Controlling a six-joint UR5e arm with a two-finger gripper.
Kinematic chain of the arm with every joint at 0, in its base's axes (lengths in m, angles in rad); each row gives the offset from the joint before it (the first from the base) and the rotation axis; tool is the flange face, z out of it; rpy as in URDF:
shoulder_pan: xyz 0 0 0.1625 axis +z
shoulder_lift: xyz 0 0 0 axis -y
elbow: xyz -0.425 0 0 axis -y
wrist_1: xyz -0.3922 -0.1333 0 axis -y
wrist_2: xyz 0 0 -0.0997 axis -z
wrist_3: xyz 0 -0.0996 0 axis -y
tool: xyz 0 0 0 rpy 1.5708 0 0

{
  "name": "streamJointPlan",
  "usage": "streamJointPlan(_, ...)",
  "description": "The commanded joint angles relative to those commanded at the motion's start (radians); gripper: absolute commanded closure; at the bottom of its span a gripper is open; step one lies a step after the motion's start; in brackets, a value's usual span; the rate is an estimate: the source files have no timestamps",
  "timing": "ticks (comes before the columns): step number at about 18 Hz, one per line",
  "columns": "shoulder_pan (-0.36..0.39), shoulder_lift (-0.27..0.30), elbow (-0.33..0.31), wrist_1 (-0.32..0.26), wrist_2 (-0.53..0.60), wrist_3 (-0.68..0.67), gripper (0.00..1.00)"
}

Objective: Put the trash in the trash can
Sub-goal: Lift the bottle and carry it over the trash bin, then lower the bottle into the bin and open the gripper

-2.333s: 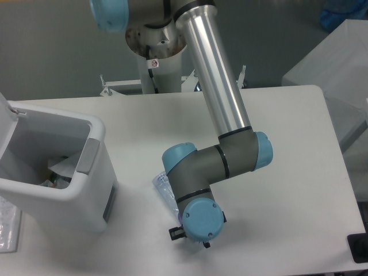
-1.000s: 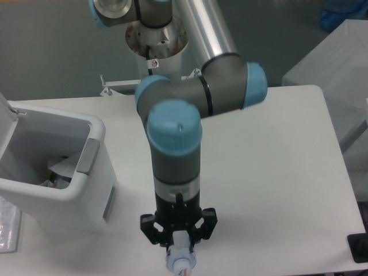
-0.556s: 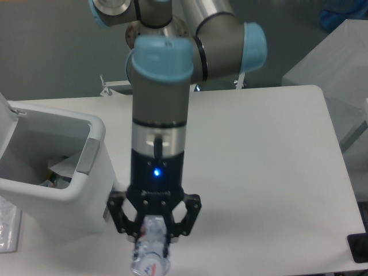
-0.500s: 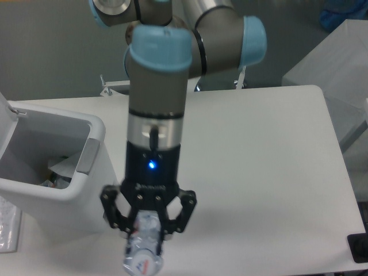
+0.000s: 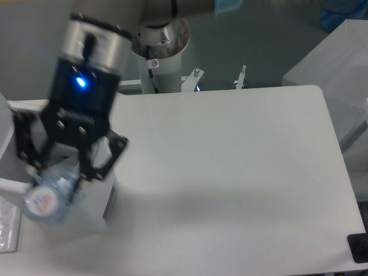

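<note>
A robot arm reaches down at the left side of a white table (image 5: pixel 230 149), blurred as though in motion. Its black two-finger gripper (image 5: pixel 60 172) is closed around a clear plastic water bottle (image 5: pixel 49 195), which hangs from the fingers with its round end turned toward the camera. The bottle is held in the air over the white trash can (image 5: pixel 106 192), which stands at the table's left edge and is mostly hidden behind the gripper and bottle. A small blue light glows on the gripper's wrist. The arm's pale base (image 5: pixel 164 52) stands behind the table's far edge.
</note>
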Motion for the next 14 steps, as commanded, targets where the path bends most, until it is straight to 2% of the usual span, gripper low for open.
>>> streamJointPlan(3, -0.031, 0.023, -0.069, 0.002, 0.002, 0.009, 0.51)
streamJointPlan(8, -0.051, 0.023, -0.166, 0.003, 0.003, 0.050, 0.51)
streamJointPlan(12, -0.052, 0.017, -0.207, 0.003, 0.003, 0.084, 0.50)
streamJointPlan(13, -0.052, 0.019, -0.212, 0.003, 0.003, 0.084, 0.48)
streamJointPlan(14, -0.052, 0.020, -0.218, 0.003, 0.003, 0.086, 0.41)
